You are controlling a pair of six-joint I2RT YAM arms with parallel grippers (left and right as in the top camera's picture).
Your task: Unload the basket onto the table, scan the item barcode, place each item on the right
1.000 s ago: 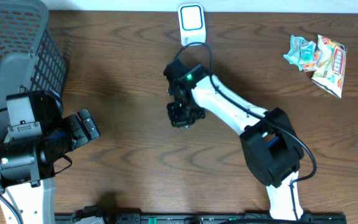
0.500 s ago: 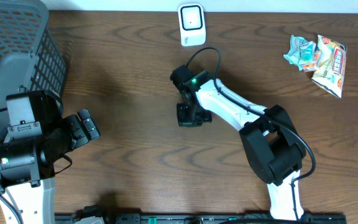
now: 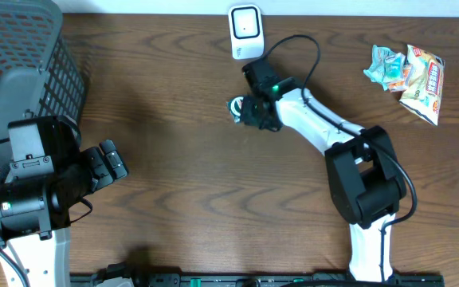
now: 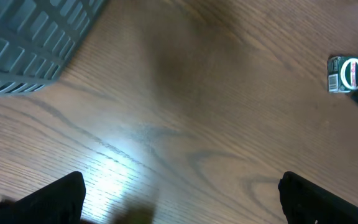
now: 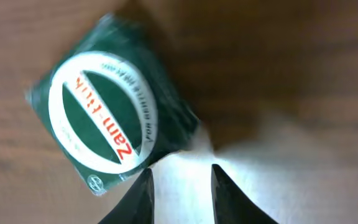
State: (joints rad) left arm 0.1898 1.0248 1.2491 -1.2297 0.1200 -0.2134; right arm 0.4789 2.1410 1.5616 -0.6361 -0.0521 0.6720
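Observation:
The item, a small green box [image 3: 236,105] with a white oval label, lies on the wooden table just below the white scanner [image 3: 245,32]. In the right wrist view the box [image 5: 107,118] sits up and left of my right gripper [image 5: 182,186], touching or nearly touching the left finger [image 5: 138,199]. The jaws stand a little apart with nothing between them. In the overhead view the right gripper [image 3: 251,112] is right beside the box. My left gripper [image 4: 182,199] is wide open over bare table at the left, far from the box [image 4: 348,74].
A grey mesh basket [image 3: 22,48] fills the back left corner and shows in the left wrist view [image 4: 30,43]. Crumpled snack packets [image 3: 409,72] lie at the back right. The right arm stretches diagonally across the table's middle.
The right arm swung up and right toward the scanner. Its jaws have parted and the box now lies beside the fingers. The left arm has not moved.

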